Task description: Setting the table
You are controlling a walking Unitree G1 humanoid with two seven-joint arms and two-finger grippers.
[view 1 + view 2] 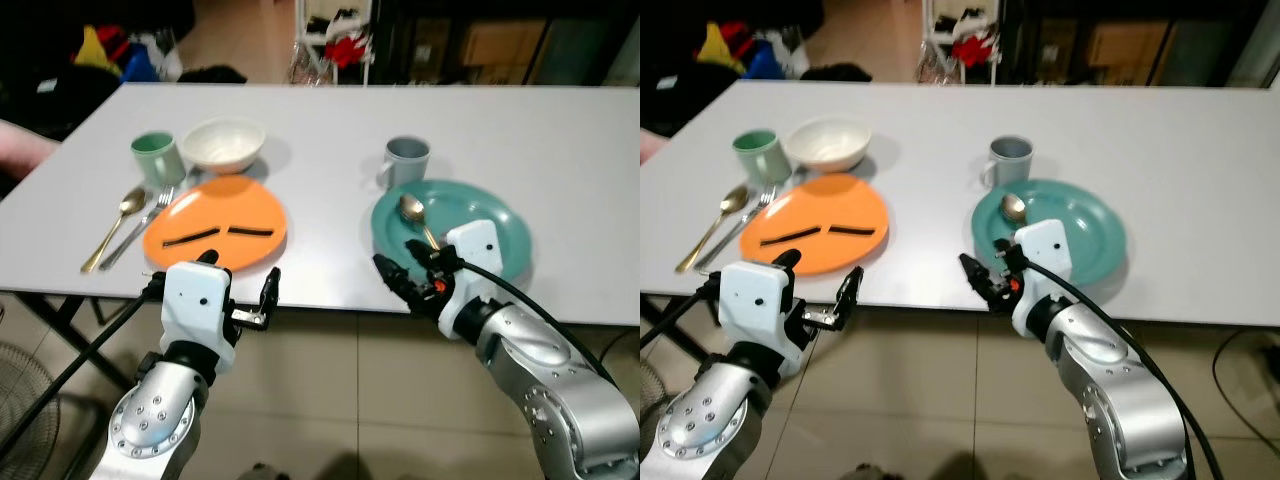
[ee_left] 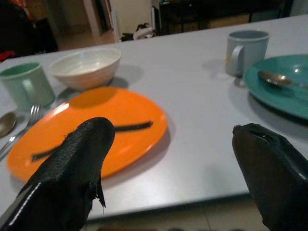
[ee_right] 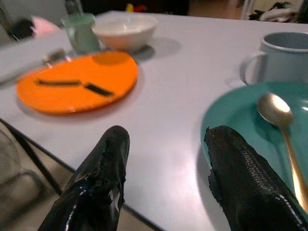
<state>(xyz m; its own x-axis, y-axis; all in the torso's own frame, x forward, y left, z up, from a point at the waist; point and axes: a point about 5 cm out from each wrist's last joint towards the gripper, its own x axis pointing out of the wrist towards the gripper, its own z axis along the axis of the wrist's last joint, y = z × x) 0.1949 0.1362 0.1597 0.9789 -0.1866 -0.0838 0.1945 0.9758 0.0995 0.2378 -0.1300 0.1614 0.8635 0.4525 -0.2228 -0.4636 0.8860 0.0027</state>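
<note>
Table (image 1: 560,130): long and white, tiled floor below, dark clutter beyond the far edge.
Teal plate (image 1: 490,225): near the front edge on the robot's right; holds a gold spoon (image 1: 416,214), bowl toward the far side, handle running to the near rim.
Orange plate (image 1: 250,205): near the front edge on the left; holds two thin dark strips (image 1: 215,234) lying almost end to end.
White bowl (image 1: 222,144): just behind the orange plate; nothing visible inside.
Grey mug (image 1: 406,160): just behind the teal plate, handle to the left; contents cannot be seen.
Green cup (image 1: 157,156): beside the bowl, on its left.
Cutlery: second spoon (image 1: 115,227) and fork (image 1: 140,229) side by side, left of the orange plate.
Left gripper (image 1: 240,280): fingers wide apart, empty, at the front edge before the orange plate.
Right gripper (image 1: 403,262): fingers spread, empty, at the near rim of the teal plate.
</note>
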